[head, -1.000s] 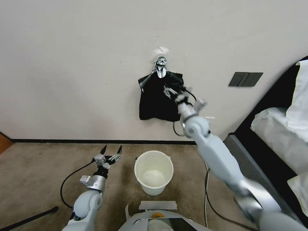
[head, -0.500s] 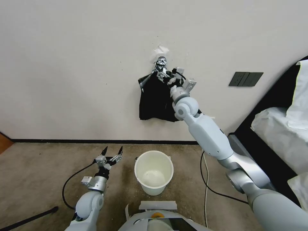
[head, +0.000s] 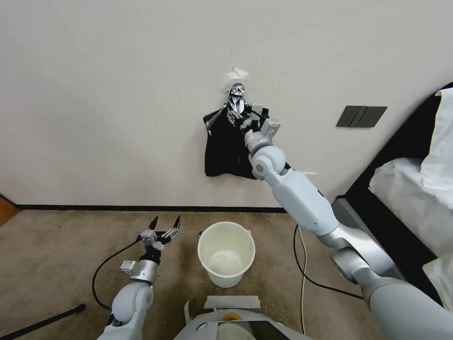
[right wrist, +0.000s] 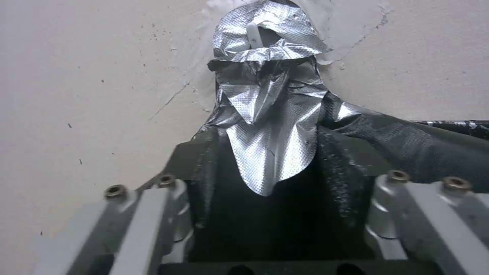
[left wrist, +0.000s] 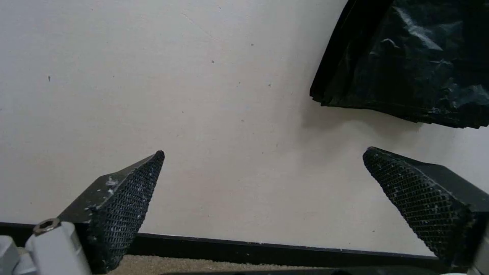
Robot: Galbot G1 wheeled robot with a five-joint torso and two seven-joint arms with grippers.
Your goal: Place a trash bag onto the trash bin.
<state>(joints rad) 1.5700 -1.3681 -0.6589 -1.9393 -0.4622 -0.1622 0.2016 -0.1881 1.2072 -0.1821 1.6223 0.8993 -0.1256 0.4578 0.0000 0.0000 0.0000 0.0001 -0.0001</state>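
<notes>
The trash bin [head: 226,279], a cream-white bucket, stands empty on the carpet just before me. The single trash bag is hidden; on the wall hangs a flat bunch of black bags [head: 225,151] [left wrist: 407,57] gathered under a silver-taped knot [head: 236,93] [right wrist: 270,126]. My right gripper [head: 240,115] [right wrist: 277,191] is raised to the top of the bunch just below the knot, closing, one finger [right wrist: 204,179] on each side of the black plastic. My left gripper [head: 163,224] [left wrist: 275,191] waits low, left of the bin, open and holding nothing.
A dark switch plate [head: 361,116] is on the wall to the right. A bed with white linen [head: 410,189] fills the right side. A black cable [head: 299,264] runs over the carpet right of the bin. A dark rod [head: 42,322] lies at the lower left.
My right arm has risen and swung left, taking its gripper from the middle of the bunch up to just under the silver knot. The left arm has stayed put.
</notes>
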